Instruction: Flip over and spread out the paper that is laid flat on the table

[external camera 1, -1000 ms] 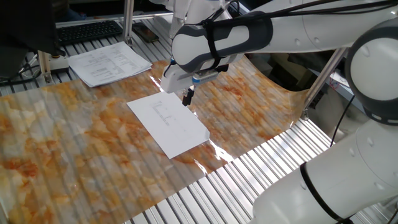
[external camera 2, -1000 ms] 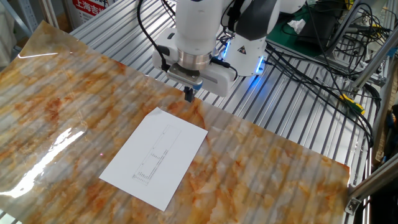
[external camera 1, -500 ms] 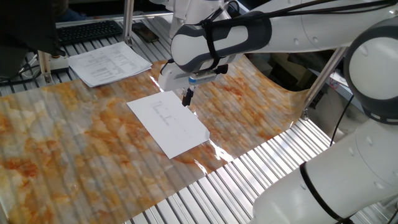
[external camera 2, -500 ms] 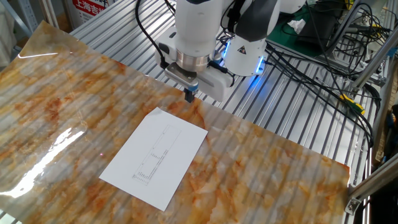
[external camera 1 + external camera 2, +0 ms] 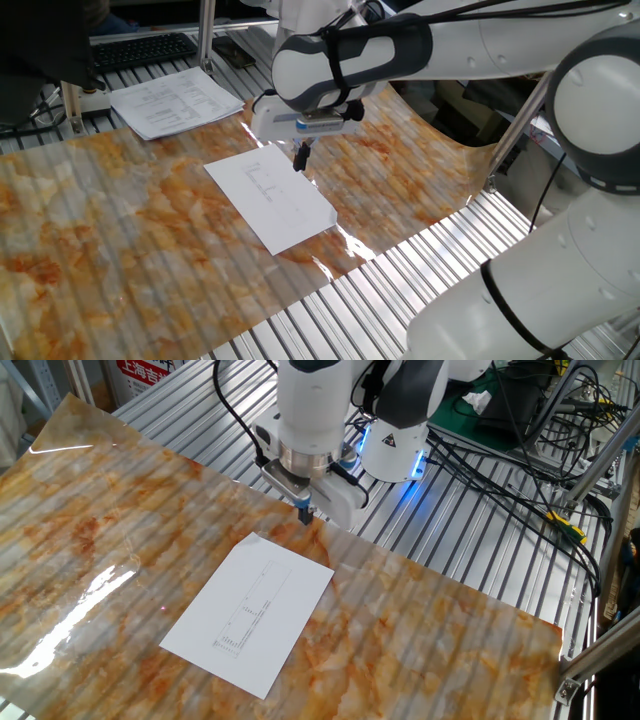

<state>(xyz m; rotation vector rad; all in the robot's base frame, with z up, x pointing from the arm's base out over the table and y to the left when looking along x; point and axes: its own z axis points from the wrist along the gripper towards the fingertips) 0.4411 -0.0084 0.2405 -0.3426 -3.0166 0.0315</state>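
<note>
Hovering well above the tabletop (image 5: 90,550), the gripper (image 5: 305,514) has its jaws pinched together on nothing, and the paper (image 5: 250,612) lies flat below and just beside them, printed side up; the tips sit near its closest edge, probably lining up to catch and lift it.

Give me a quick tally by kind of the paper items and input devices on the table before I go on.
Single white sheet, printed side up: 1, the paper
Stack of printed pages: 1
Keyboard: 1
Total: 3
</note>
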